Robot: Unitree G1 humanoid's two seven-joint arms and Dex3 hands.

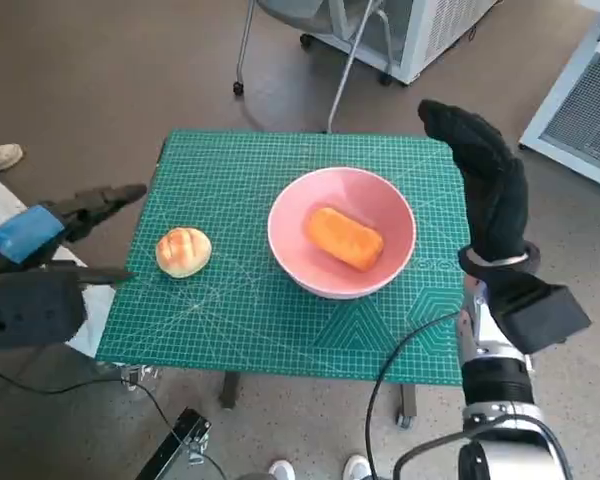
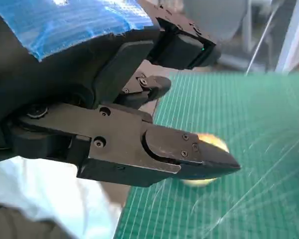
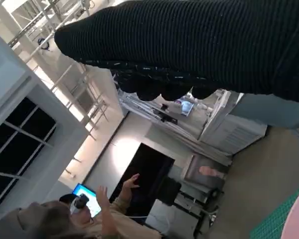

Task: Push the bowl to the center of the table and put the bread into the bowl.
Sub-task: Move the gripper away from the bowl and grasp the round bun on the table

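Sitting mid-table: pink bowl (image 1: 342, 232), orange bread (image 1: 344, 238) inside
Bun (image 1: 183, 251): beside bowl
Left hand (image 1: 40, 262): fingers apart, empty
Right hand (image 1: 485, 175): fingers straight, together, holding nothing

A pink bowl (image 1: 342, 232) sat upright on my tabletop (image 1: 240, 320), a little to my right of its middle, wide and round with a pale rim. Inside it lay an oblong orange bread (image 1: 344, 238), set at a slant across the bottom. A second piece, a round golden bun (image 1: 183, 251) with a scored top, rested on the green mat to my left of the bowl, apart from it.
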